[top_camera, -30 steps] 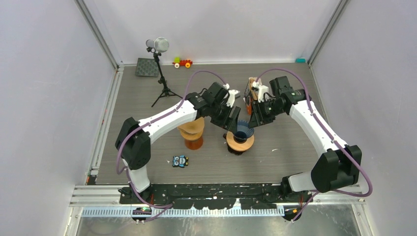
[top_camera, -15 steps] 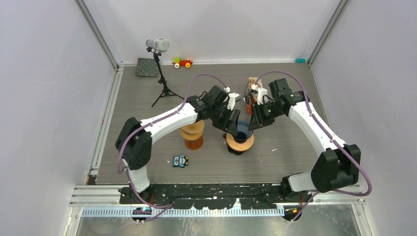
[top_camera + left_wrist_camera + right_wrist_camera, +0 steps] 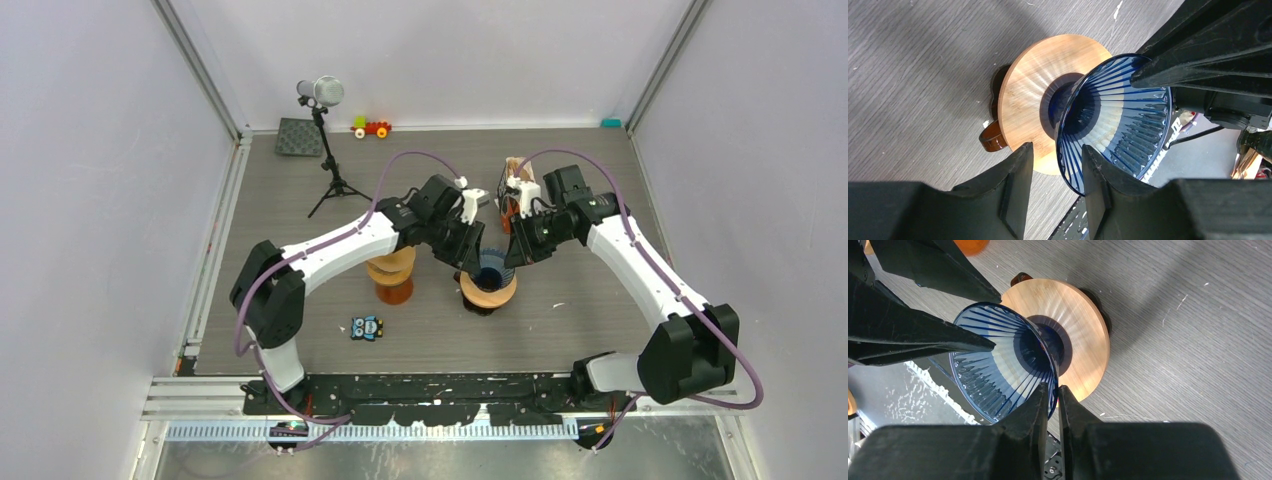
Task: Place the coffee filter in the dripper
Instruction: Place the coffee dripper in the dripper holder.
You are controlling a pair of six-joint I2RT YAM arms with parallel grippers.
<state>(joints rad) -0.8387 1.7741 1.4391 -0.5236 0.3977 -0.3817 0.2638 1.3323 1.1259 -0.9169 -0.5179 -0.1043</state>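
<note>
The blue ribbed dripper (image 3: 490, 268) sat on a round wooden disc (image 3: 1033, 75) just below the middle of the overhead frame; a pale patch lay inside its cone, but I could not tell whether that was the coffee filter. The left gripper (image 3: 1057, 150) stood part open astride the dripper's rim, with wood showing between its outer finger and the glass. The right gripper (image 3: 1052, 390) showed only a slit between its fingers, with the opposite rim in it, and I could not tell whether it pinched the glass.
</note>
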